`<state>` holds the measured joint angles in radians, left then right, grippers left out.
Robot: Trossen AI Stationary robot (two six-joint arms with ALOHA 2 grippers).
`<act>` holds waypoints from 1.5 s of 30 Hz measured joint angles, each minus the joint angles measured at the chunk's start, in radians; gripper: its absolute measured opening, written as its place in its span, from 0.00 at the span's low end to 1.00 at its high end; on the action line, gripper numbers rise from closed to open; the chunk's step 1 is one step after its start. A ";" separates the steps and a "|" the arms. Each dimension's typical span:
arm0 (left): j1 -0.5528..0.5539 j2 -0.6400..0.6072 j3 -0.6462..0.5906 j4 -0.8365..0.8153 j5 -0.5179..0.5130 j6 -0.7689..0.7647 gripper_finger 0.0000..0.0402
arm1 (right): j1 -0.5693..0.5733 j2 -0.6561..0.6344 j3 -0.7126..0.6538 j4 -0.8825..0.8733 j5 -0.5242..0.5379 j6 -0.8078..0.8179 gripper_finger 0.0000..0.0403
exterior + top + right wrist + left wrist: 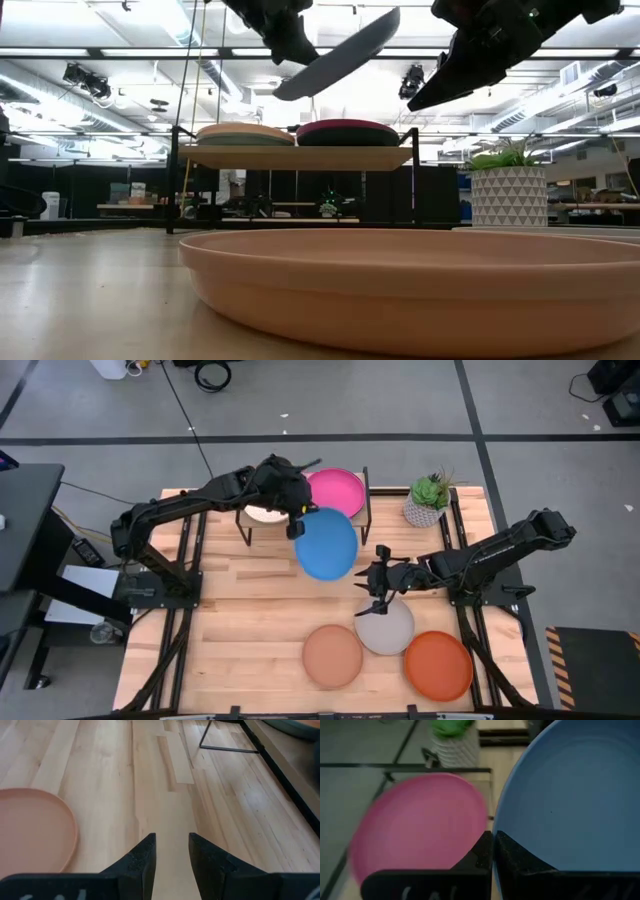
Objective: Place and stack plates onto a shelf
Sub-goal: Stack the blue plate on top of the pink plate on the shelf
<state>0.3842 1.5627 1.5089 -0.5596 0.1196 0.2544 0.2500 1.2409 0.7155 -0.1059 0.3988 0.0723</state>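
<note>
My left gripper [297,523] is shut on a bright blue plate [327,544], held in the air just in front of the shelf [300,157]. The plate also shows in the low view [340,55] and the left wrist view [570,795]. On the shelf lie a magenta plate [337,490] and a cream plate [262,513], partly hidden by my left arm. My right gripper [378,582] is open and empty, above the table near a grey plate [386,630]. A tan-peach plate [332,656] and an orange plate [438,665] lie flat on the tabletop. My left gripper pinches the blue plate's rim [496,840] between its two fingers, at the edge nearest the shelf's left part. The fingers come from the table's left and far side, slanting down. The plate is lifted clear and tilted, its free side higher [385,25].
A potted plant [428,500] in a white pot stands to the right of the shelf. The shelf's black legs [227,747] stand on the slatted wooden tabletop [240,620], which has bare wood at its left and middle.
</note>
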 joint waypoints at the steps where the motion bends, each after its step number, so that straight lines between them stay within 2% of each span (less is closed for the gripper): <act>1: 0.009 0.000 0.000 0.016 -0.010 0.000 0.03 | 0.006 -0.002 0.000 -0.001 0.000 0.000 0.30; 9: 0.071 0.000 0.000 0.209 -0.022 -0.007 0.03 | 0.068 -0.049 0.014 0.000 0.051 0.001 0.30; 18: 0.122 0.000 0.002 0.469 -0.018 0.001 0.03 | 0.082 -0.050 0.015 0.000 0.056 0.030 0.30; 21: 0.164 0.025 0.061 0.391 -0.020 -0.005 0.03 | 0.083 -0.050 0.015 0.000 0.057 0.030 0.30; 25: 0.212 0.093 0.228 0.200 -0.020 -0.008 0.03 | 0.083 -0.050 0.015 0.007 0.079 0.030 0.30; 29: 0.232 0.150 0.395 0.073 -0.019 -0.008 0.03 | 0.083 -0.050 0.015 0.008 0.080 0.038 0.30; 33: 0.235 0.201 0.488 -0.010 -0.018 -0.023 0.03 | 0.083 -0.050 0.015 0.008 0.080 0.041 0.30; 45: 0.272 0.318 0.509 -0.106 -0.046 -0.043 0.03 | 0.082 -0.049 0.015 0.009 0.081 0.040 0.30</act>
<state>0.6559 1.8803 2.0182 -0.6651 0.0735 0.2116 0.3325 1.1915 0.7303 -0.0971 0.4797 0.1127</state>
